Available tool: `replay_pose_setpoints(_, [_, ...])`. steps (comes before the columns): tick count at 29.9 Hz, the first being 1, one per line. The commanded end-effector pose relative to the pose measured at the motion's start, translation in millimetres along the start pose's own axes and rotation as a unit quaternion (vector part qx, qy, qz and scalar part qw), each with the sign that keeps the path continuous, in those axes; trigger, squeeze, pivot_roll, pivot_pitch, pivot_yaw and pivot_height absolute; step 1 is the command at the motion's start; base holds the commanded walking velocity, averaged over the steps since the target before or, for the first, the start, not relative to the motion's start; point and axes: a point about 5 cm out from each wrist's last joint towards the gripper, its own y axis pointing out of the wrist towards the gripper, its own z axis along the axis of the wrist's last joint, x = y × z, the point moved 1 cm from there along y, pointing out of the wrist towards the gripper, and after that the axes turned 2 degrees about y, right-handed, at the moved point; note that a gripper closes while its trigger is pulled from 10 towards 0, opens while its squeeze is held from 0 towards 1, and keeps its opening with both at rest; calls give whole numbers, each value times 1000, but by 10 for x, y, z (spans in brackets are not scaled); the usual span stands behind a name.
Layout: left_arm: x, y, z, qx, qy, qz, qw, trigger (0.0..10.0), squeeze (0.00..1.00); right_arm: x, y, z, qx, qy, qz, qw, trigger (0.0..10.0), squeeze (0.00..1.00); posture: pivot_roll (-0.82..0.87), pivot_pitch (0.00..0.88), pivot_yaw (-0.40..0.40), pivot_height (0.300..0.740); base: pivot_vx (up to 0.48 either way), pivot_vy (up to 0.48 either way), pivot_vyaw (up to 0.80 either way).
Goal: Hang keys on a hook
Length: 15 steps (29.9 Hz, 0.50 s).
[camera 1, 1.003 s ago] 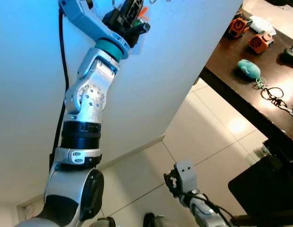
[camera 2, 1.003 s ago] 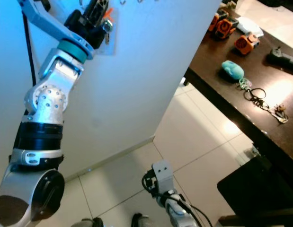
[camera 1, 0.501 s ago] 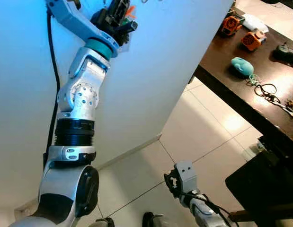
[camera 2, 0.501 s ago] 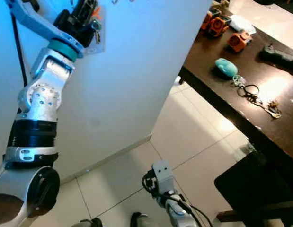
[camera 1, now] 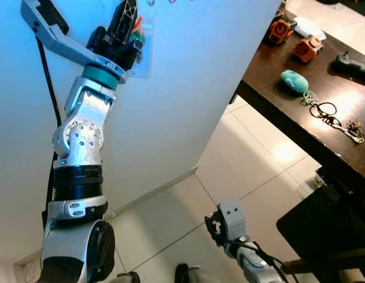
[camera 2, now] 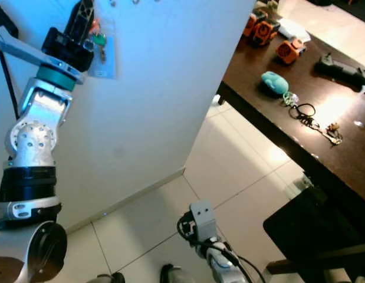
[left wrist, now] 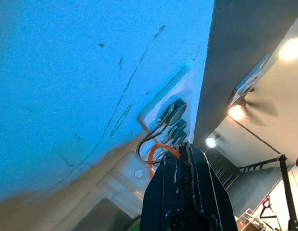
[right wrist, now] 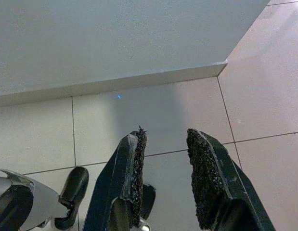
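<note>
Against the wall (camera 1: pixel 188 88), the left gripper (camera 1: pixel 124 13) has straightened, its fingers now pointing up toward the hooks (camera 1: pixel 151 3) instead of slanting across. The keys (camera 1: pixel 137 36) it pinches have moved with it.

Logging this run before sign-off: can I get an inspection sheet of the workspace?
Surface: white wall with hooks near the top.
Job's things: keys with orange and green tags, held up at the wall below the hooks.
Clutter: dark table with a teal thing, a keyring, orange items.
Grippers: left gripper shut on keys; right gripper open, idle over the floor.
Cables: black cable along the left arm.
Surroundings: tiled floor.
</note>
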Motion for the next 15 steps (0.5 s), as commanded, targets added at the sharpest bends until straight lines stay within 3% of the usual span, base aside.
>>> replay_pose_setpoints(1, [-65,-26,-60,-10,-5,19,1000,10000,0,7,-45,-98,-20,2,0,1000,10000,0,-62,124,-60,740,0,0,0])
replay_pose_setpoints(6, [-66,-24,-223,-48,14,27,998,10000,0,3,-43,-98,-19,4,-2,1000,10000,0,-70,121,-53,740,0,0,0])
replay_pose_setpoints(14, [-100,-68,-290,-62,24,45,997,10000,0,-2,-49,-110,-20,5,-4,1000,10000,0,-73,118,-47,740,0,0,0])
replay_pose_setpoints(15, [-114,-114,-301,-65,35,44,996,10000,318,-3,-52,-114,-20,5,-4,1000,10000,0,-74,117,-45,740,0,0,0])
